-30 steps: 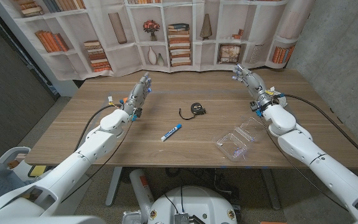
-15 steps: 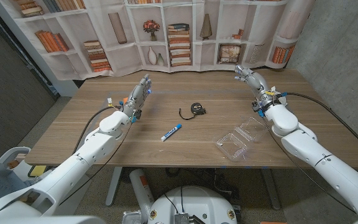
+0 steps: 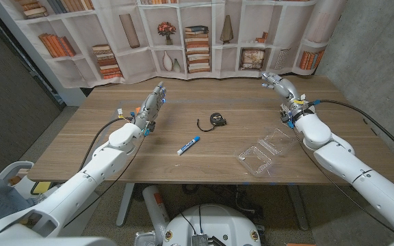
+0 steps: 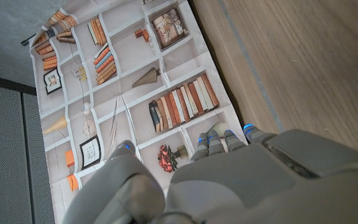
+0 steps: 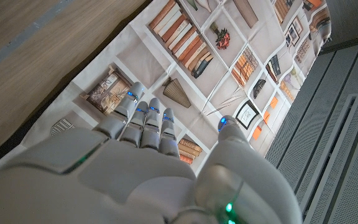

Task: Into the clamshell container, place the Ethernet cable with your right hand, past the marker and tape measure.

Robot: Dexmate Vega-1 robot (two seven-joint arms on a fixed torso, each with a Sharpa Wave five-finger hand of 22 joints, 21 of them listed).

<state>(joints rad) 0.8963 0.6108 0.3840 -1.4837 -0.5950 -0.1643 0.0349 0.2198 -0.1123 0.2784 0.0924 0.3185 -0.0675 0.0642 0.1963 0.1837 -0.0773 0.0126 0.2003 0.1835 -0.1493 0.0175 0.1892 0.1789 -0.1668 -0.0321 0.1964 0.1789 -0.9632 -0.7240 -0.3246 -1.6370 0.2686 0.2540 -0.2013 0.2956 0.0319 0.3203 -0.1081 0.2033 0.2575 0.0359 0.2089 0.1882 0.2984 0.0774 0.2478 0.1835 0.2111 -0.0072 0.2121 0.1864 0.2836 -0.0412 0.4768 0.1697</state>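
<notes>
Near the centre of the wooden table, a tape measure lies with a thin dark cord curling out from its left side; whether that cord is the Ethernet cable cannot be told from the head view. Just in front of it, toward the robot, a marker with a blue tip lies at a slant. To the right of both, a clear clamshell container sits open, its two halves spread flat near the table's front edge, with nothing visible inside. Above the far right part of the table, the right hand is raised, well apart from the container and the tape measure, its fingers extended and apart and holding nothing; the right wrist view shows those fingers straight and side by side against the backdrop. On the opposite side, the left hand is held up over the table's left half, fingers stretched out toward the back wall and gripping nothing; the left wrist view shows only its fingertips past the back of the hand. Behind the table hangs a printed bookshelf backdrop showing books, vases and a small bunch of flowers.
</notes>
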